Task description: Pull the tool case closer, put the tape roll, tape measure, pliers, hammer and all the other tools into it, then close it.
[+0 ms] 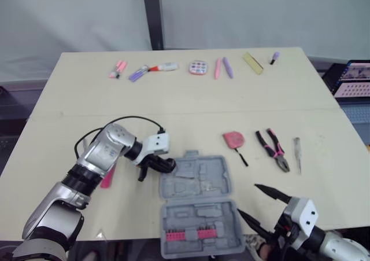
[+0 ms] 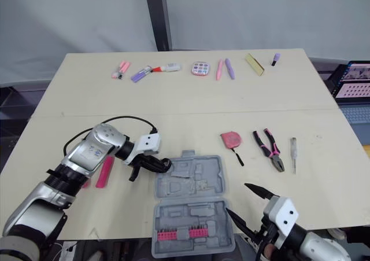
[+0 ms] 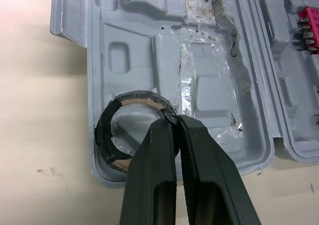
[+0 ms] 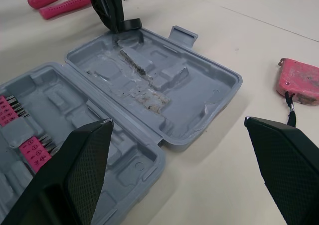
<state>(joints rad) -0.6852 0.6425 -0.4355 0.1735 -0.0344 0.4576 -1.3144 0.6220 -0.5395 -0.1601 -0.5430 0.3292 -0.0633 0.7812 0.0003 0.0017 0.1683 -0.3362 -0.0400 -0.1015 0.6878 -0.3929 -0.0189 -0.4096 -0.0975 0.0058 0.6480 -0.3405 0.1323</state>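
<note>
The grey tool case [image 1: 199, 177] lies open at the table's front edge, with a strip of pink bits [image 1: 188, 234] in its near half. My left gripper [image 3: 174, 119] is shut on the rim of the black tape roll [image 3: 112, 130], which is at the far-left corner of the case's far half. My right gripper [image 1: 247, 198] stands open beside the case's right edge, holding nothing. A pink tape measure [image 1: 233, 139], pink-handled pliers [image 1: 274, 150] and a slim metal tool [image 1: 298, 154] lie to the right of the case. A pink-handled tool [image 2: 105, 171] lies left of it, under my left arm.
Along the far edge lie pink markers [image 1: 118, 69], a purple marker [image 1: 137, 73], a red-and-white marker [image 1: 163, 67], a round palette [image 1: 198, 67], two pens [image 1: 223, 67] and a yellow strip [image 1: 252, 62]. Bare table [image 1: 191, 119] spreads between that row and the case.
</note>
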